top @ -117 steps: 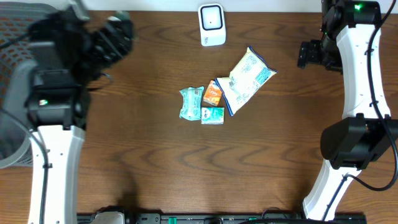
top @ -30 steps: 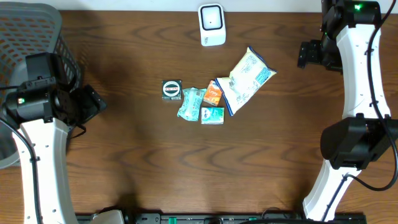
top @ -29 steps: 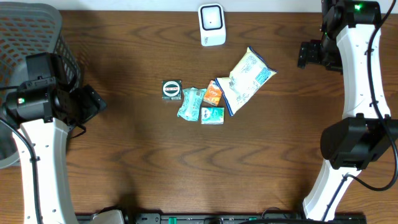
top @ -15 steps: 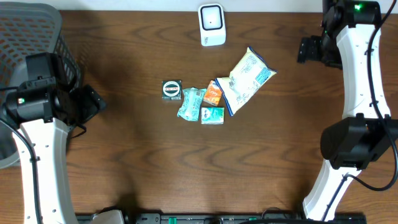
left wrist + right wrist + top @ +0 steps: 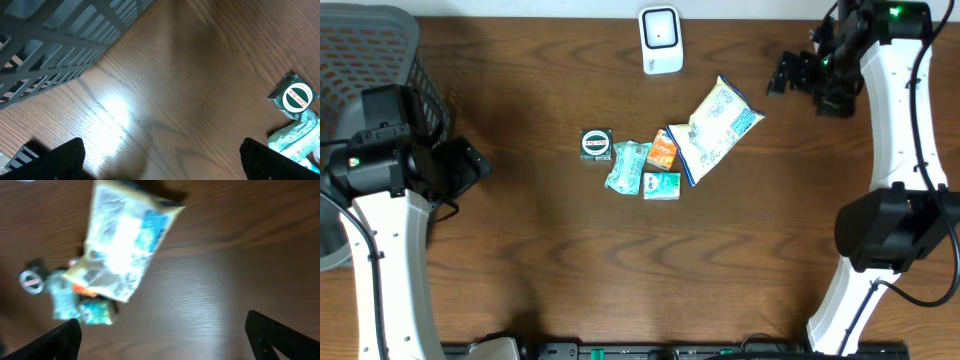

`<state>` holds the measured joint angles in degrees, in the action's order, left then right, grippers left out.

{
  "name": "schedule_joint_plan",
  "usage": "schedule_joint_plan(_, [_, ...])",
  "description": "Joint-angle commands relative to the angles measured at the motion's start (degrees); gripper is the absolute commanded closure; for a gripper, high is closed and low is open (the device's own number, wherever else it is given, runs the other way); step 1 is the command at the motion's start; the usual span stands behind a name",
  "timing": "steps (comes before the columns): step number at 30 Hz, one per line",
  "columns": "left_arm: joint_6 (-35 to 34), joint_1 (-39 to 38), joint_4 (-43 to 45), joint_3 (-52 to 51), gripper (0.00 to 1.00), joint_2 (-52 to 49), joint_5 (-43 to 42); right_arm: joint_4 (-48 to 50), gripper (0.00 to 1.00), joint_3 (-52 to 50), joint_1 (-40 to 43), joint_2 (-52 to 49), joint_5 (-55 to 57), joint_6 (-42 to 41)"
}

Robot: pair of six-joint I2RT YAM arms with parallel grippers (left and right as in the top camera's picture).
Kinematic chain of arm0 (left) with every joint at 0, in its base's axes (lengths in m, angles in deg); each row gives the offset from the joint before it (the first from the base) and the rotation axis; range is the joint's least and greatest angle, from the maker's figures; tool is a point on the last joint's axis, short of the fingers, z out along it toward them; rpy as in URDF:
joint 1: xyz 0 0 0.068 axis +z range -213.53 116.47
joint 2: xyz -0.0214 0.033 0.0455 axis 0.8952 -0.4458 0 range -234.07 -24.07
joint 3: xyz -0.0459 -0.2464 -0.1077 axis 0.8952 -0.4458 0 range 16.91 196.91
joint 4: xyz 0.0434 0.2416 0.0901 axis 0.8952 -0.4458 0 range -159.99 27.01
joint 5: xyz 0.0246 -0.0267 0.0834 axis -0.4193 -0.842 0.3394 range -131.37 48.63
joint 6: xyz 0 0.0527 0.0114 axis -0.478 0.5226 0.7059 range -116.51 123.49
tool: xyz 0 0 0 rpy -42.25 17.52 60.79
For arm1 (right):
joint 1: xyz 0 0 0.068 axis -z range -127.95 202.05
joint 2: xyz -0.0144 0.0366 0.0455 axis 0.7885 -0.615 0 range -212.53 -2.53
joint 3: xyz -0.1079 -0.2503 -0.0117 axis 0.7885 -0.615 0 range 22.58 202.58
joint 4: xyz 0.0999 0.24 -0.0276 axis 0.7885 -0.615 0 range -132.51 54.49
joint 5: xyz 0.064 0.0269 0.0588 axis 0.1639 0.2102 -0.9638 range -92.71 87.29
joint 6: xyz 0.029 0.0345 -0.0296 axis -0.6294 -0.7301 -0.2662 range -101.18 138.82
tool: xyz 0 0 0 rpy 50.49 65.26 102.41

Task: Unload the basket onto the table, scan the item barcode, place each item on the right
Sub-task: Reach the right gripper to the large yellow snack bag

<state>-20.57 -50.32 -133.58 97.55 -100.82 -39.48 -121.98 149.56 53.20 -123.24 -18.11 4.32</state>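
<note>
At the pick: my open right gripper (image 5: 788, 78), by the far edge of the table (image 5: 570, 260), needed lowering onto the pouch (image 5: 716, 125); left gripper (image 5: 470, 165) open too.

Glossy plastic bag (image 5: 716, 124), grained wood table (image 5: 540, 260)

Overhead looks straight down on the table (image 5: 570, 250); both nearer wrist views share the green packet (image 5: 295, 96).

a grey mesh basket (image 5: 365, 25) sits at the far left corner of the brown wooden table (image 5: 570, 260), partly cut off by the picture's edge. in the left wrist view its slatted wall fills the upper left, with a bright glare on the wood just below.
</note>
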Motion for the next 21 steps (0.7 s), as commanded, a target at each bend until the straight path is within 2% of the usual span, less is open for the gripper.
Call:
schedule_joint_plan(1, [-0.48,0.22,-0.35,-0.17,0.03,0.24,0.94,-0.02,0.01,-1.38,-2.89,0.79,-2.67,1.51])
schedule_joint_plan(8, [-0.48,0.22,-0.35,-0.17,0.03,0.24,0.94,1.9,0.01,-4.42,-8.0,0.79,-0.59,1.49])
schedule_joint_plan(21, [-0.48,0.22,-0.35,-0.17,0.02,0.24,0.94,8.46,0.01,-5.99,-12.33,0.57,0.11,1.49])
